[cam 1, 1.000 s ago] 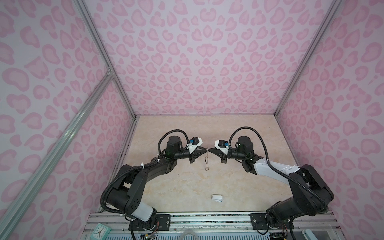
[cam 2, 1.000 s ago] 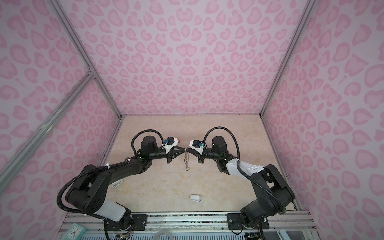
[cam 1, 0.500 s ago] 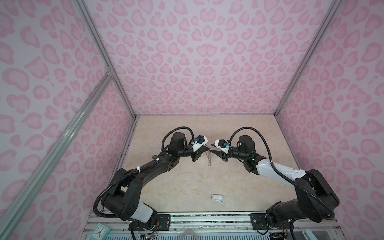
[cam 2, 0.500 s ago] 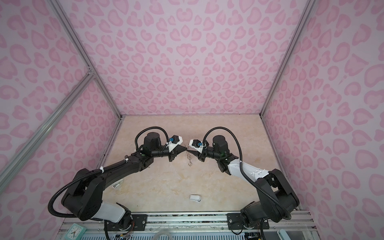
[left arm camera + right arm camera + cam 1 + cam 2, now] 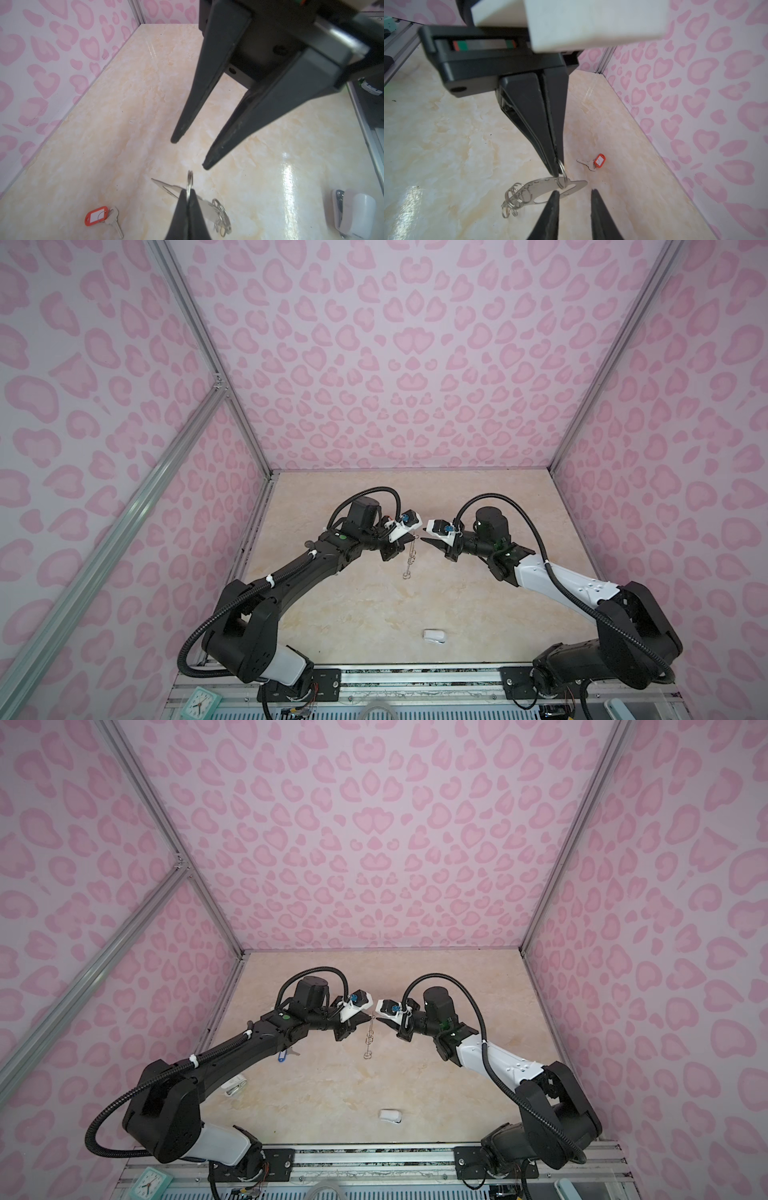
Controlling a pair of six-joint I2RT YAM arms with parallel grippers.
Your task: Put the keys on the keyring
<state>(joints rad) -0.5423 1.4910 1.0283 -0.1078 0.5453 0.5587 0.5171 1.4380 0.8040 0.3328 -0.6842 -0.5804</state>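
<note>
Keyring (image 5: 542, 185) suspended above the worktop (image 5: 446, 145): I see the left jaws clenched on one of its wire rings, the plate hanging below. Right jaws stand parted and empty just beside it. Orange-tagged key (image 5: 591, 164) and blue-tagged key (image 5: 283, 1056) lie on the worktop; I cannot read the orange tag's white label.

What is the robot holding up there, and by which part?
The left arm's fingers pinch one small wire ring of the keyring, whose flat plate hangs below. The right arm's fingers are open and hold nothing.
</note>
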